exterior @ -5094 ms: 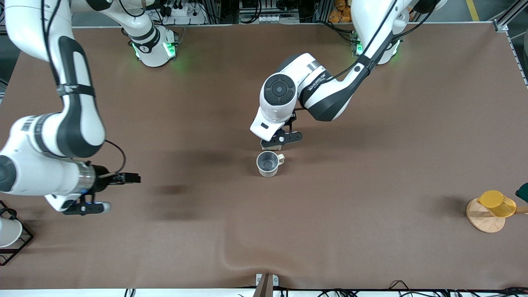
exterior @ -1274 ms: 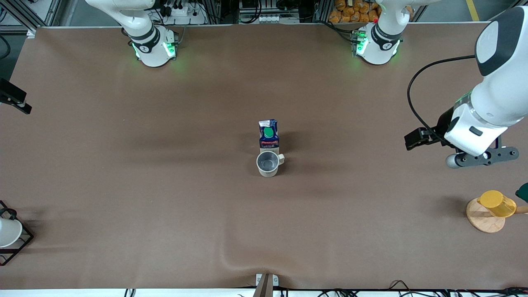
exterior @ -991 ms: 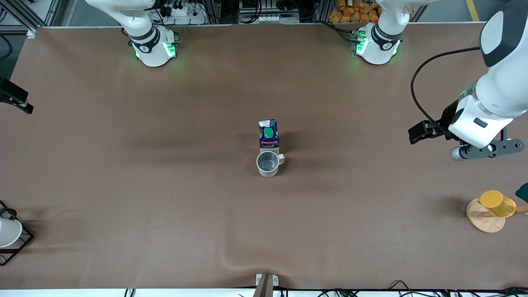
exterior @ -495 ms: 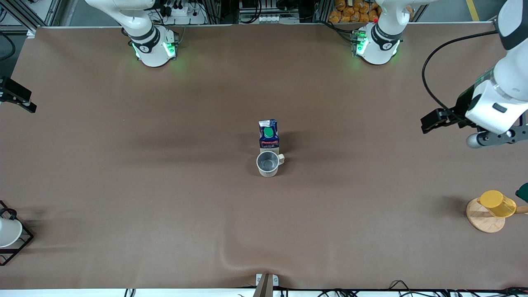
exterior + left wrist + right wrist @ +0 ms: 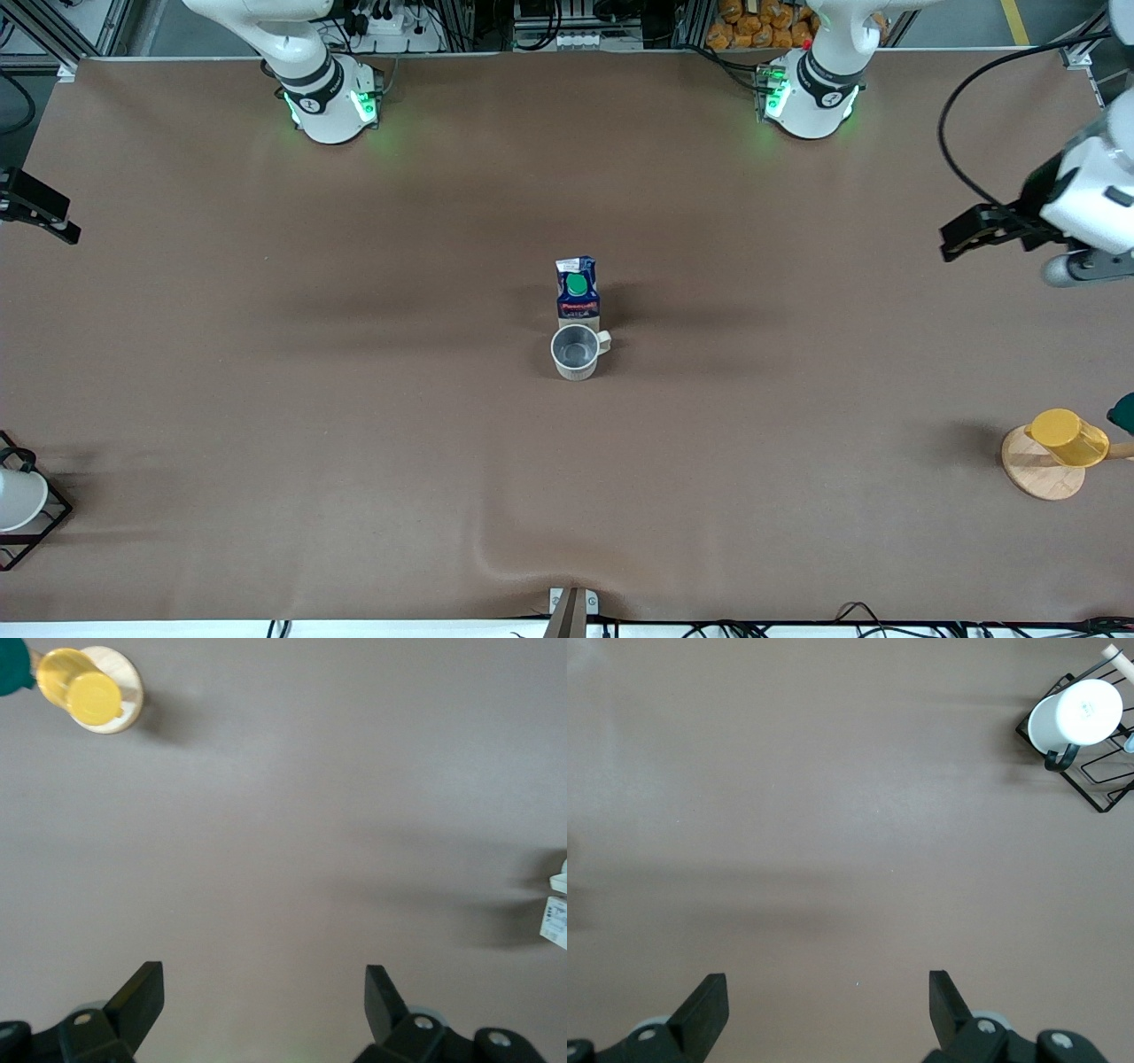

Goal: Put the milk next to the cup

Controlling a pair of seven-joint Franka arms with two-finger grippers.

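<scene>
The left gripper (image 5: 264,1010), fingers spread and empty, is hanging over bare table at its arm's end, having retreated since a second ago. The small dark blue gable-top milk carton (image 5: 577,289) is standing upright, touching the cream-white ceramic mug (image 5: 577,351), unmoved. The right gripper (image 5: 828,1010) is waiting, also spread.

Right gripper (image 5: 824,1014), fingers (image 5: 700,1010) spread wide above bare brown table (image 5: 833,815); white cup (image 5: 1076,716) in black wire stand (image 5: 1107,793) at two o'clock.
</scene>
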